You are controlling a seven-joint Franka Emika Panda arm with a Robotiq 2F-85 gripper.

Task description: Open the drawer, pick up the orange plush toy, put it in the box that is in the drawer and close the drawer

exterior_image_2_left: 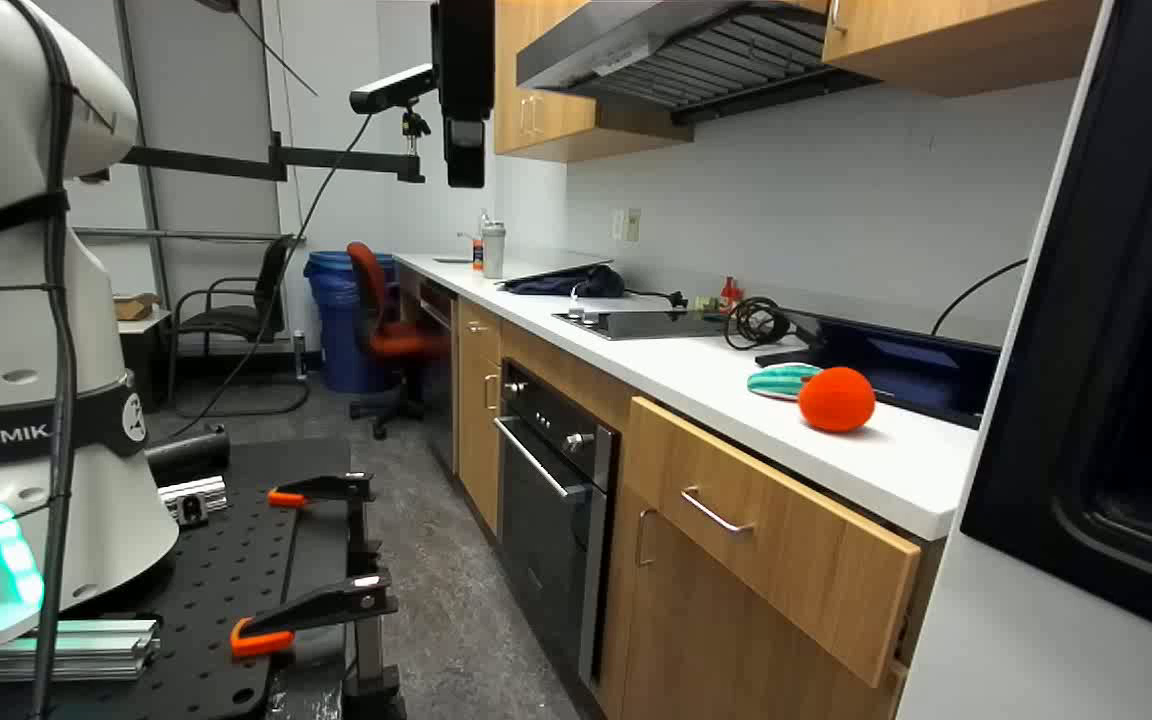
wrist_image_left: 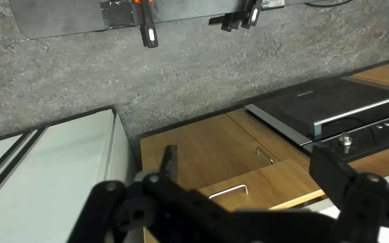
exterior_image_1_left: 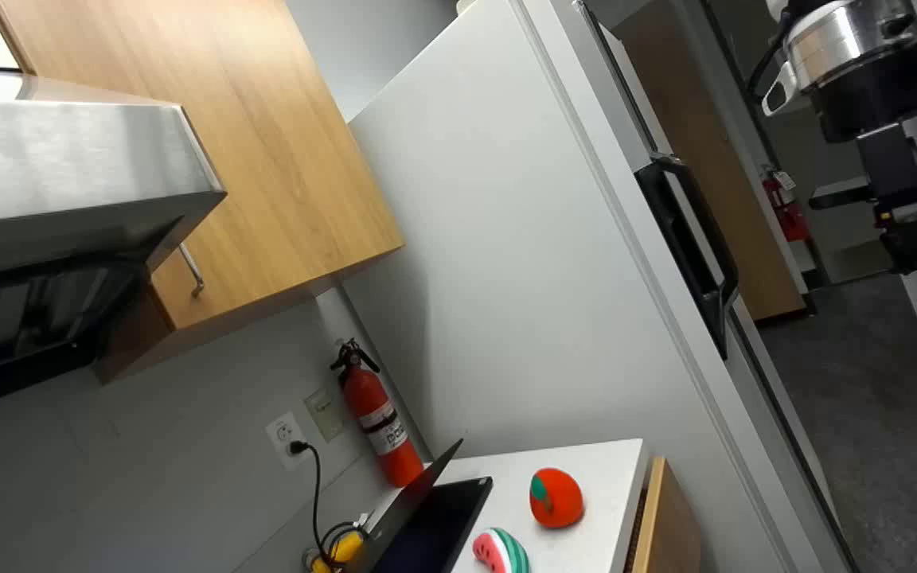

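The Franka arm's wrist (exterior_image_1_left: 856,48) hangs high at the upper right of an exterior view, its gripper (wrist_image_left: 245,162) pointed downward, fingers spread wide and holding nothing. In the wrist view, the front of the drawer (exterior_image_2_left: 776,540), slightly pulled out, shows between those fingers. The orange plush toy (exterior_image_2_left: 836,400) sits on the white counter (exterior_image_2_left: 906,472) above the drawer, near a watermelon-patterned toy (exterior_image_1_left: 501,551).

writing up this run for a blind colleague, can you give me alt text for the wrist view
Open gripper, holding nothing, in the foreground, with a wooden drawer standing slightly ajar beyond it. White fridge at left, black oven at right, gray floor across the upper part.
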